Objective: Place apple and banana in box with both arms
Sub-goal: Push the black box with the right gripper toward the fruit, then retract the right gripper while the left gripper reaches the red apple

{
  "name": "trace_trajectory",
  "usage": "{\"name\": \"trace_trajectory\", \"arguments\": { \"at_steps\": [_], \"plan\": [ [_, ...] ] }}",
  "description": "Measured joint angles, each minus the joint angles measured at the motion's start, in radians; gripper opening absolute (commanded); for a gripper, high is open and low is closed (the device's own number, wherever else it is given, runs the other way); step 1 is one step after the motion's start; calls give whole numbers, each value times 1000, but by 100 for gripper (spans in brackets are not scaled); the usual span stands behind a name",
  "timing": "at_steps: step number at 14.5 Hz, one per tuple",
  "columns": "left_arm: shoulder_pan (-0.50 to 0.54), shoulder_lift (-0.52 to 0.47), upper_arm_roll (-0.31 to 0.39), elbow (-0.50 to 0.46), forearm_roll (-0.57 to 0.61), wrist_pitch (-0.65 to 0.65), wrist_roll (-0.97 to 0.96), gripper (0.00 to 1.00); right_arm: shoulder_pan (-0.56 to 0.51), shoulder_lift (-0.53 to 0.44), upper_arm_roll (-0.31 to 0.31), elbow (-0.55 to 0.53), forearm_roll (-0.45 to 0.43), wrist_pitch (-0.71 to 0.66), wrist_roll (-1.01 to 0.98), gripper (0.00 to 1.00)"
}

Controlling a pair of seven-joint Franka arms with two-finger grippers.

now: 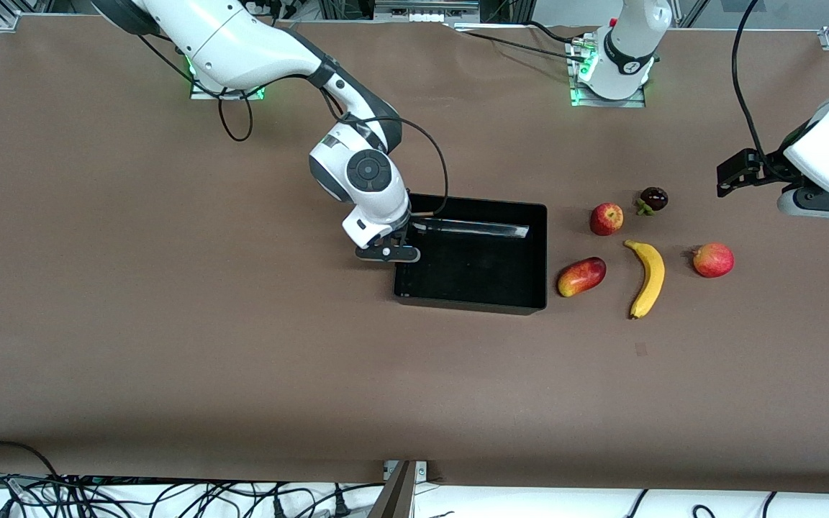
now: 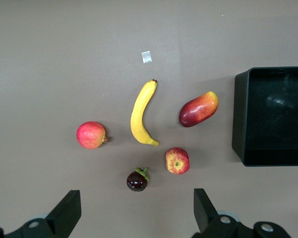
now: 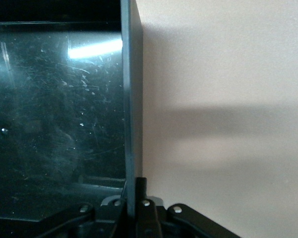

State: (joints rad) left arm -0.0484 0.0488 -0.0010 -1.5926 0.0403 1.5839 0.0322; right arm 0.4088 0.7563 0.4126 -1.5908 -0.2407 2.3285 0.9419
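Note:
The black box (image 1: 472, 306) sits mid-table and holds nothing; it also shows in the left wrist view (image 2: 238, 119). My right gripper (image 1: 394, 253) is shut on the box's end wall (image 3: 131, 99) toward the right arm's end, one finger on each side of it (image 3: 134, 186). The apple (image 1: 606, 219) (image 2: 177, 160) and the banana (image 1: 646, 278) (image 2: 141, 115) lie on the table beside the box toward the left arm's end. My left gripper (image 1: 817, 207) (image 2: 136, 210) is open wide and empty, up in the air over the table by the fruits.
A red-yellow mango-like fruit (image 1: 581, 276) (image 2: 198, 109) lies between the box and the banana. A red-orange round fruit (image 1: 713, 260) (image 2: 91, 135) lies beside the banana. A dark purple fruit (image 1: 653, 199) (image 2: 137, 180) lies beside the apple. A small tape mark (image 2: 146, 57) is on the table.

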Motion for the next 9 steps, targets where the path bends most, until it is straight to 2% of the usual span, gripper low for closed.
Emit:
{"name": "trace_trajectory", "arguments": {
  "at_steps": [7,8,9],
  "plan": [
    [0,0,-1,0,0,-1,0,100,23,2,0,5,-24,7,-12,0],
    [0,0,-1,0,0,-1,0,100,25,2,0,6,-25,7,-17,39],
    [0,0,-1,0,0,-2,0,100,25,2,-1,6,-25,7,-20,99]
  ]
}}
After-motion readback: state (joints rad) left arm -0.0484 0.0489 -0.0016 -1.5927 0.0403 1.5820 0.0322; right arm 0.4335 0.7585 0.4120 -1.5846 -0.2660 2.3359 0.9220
